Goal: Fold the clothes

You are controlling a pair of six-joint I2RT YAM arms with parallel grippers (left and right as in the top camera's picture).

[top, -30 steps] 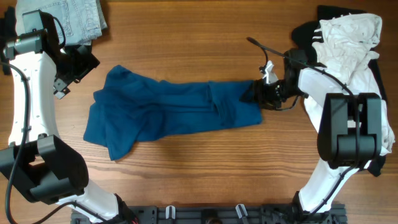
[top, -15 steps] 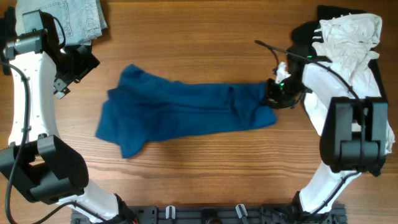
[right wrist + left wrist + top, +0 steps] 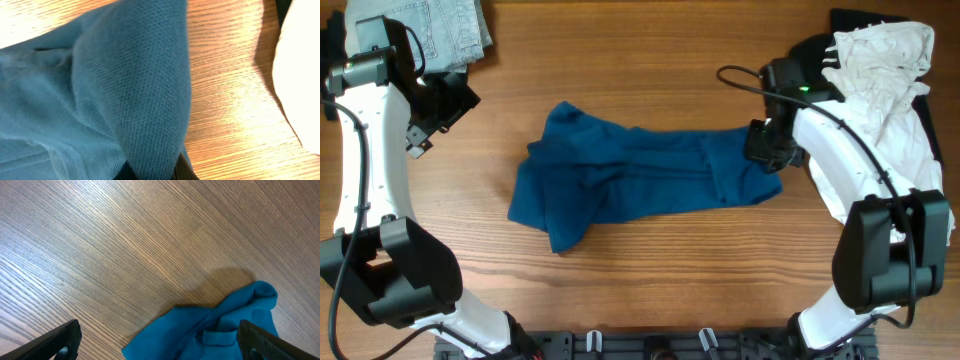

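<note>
Overhead, one blue shirt point(image 3: 650, 185), one denim pile point(image 3: 432, 30)

Wood table point(image 3: 650, 60): blue shirt point(image 3: 630, 185) centre, denim point(image 3: 440, 30) top-left, white garment point(image 3: 880, 60) right.

Counter point(image 3: 650, 290) bare along the front and left of the blue shirt point(image 3: 640, 185), wide strip open behind it too. Jeans point(image 3: 430, 30) block far-left corner; white-and-black clothes pile point(image 3: 880, 60) crowds far-right edge.
</note>
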